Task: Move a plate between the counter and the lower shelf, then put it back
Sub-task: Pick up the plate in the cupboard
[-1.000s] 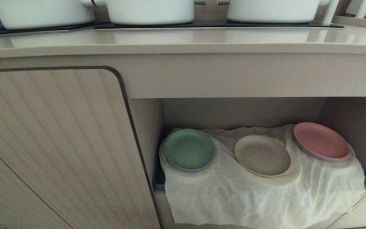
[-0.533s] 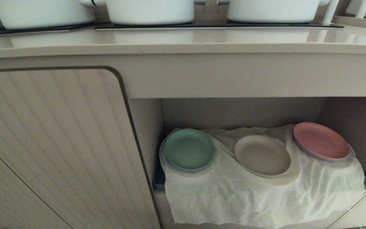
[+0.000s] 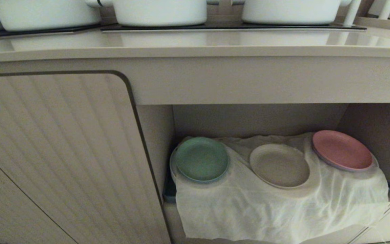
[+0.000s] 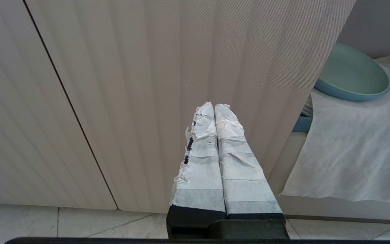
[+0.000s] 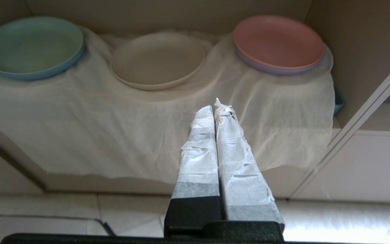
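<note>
The cream-beige plate (image 3: 279, 165) (image 5: 157, 60) lies on the white cloth (image 3: 276, 210) in the lower shelf (image 3: 256, 118), between a green plate (image 3: 201, 159) and a pink plate (image 3: 342, 150). The counter (image 3: 195, 44) runs above the recess. My right gripper (image 5: 215, 107) is shut and empty; it hovers in front of the cloth's hanging edge, short of the cream plate. My left gripper (image 4: 213, 105) is shut and empty too, facing the ribbed cabinet door (image 4: 147, 84). Neither arm shows in the head view.
White pots (image 3: 159, 12) stand on black hob panels (image 3: 232, 27) at the back of the counter. The ribbed door (image 3: 56, 152) closes the cabinet left of the recess. A door edge (image 5: 367, 115) slants at the recess's right side. Pale floor tiles (image 4: 63, 223) lie below.
Nothing has visibly shifted in the head view; plates and cloth lie as before.
</note>
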